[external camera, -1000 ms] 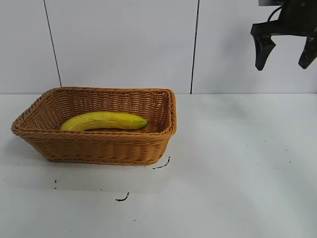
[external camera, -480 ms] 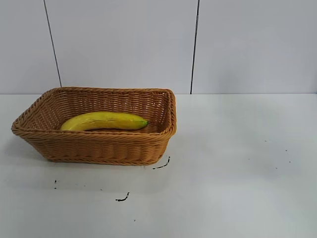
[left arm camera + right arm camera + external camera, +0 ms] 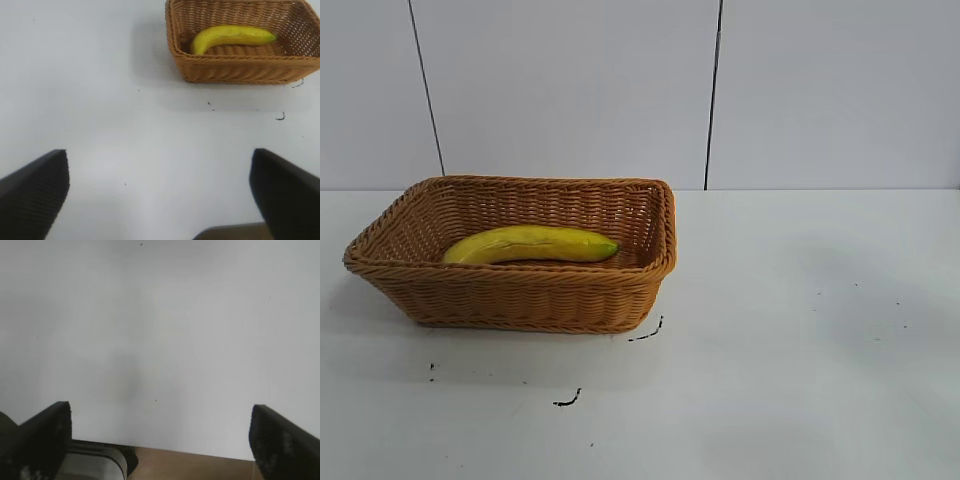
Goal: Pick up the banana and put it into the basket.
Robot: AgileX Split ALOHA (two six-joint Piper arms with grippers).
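Exterior view shows the banana (image 3: 530,244) lying lengthwise inside the basket (image 3: 535,295), resting on the woven floor toward the near wall, its greenish tip pointing to the basket's right end. The basket sits on the left part of the white desk (image 3: 800,340), and neither arm appears in this view. A few small dark marks dot the desk in front of the basket.

From the left wrist view, the left tool (image 3: 160,192) hangs over bare desk well apart from the basket, its two dark fingers spread wide with nothing between them. From the right wrist view, the right tool (image 3: 160,435) is likewise spread wide and empty, looking down on plain desk surface; neither the banana nor the basket shows there.

Judged from how things lie, the placing step looks done: the banana is fully within the rim and no tool touches it.

As for handling, the banana appears light, smooth-skinned and fairly firm, though it would likely bruise under a hard squeeze. Its curved, rounded body could roll or slip between flat fingers, so the thick middle, taken across its width, seems the best hold. The tapered ends offer less surface. The basket's flared sides leave room for a descent from above.
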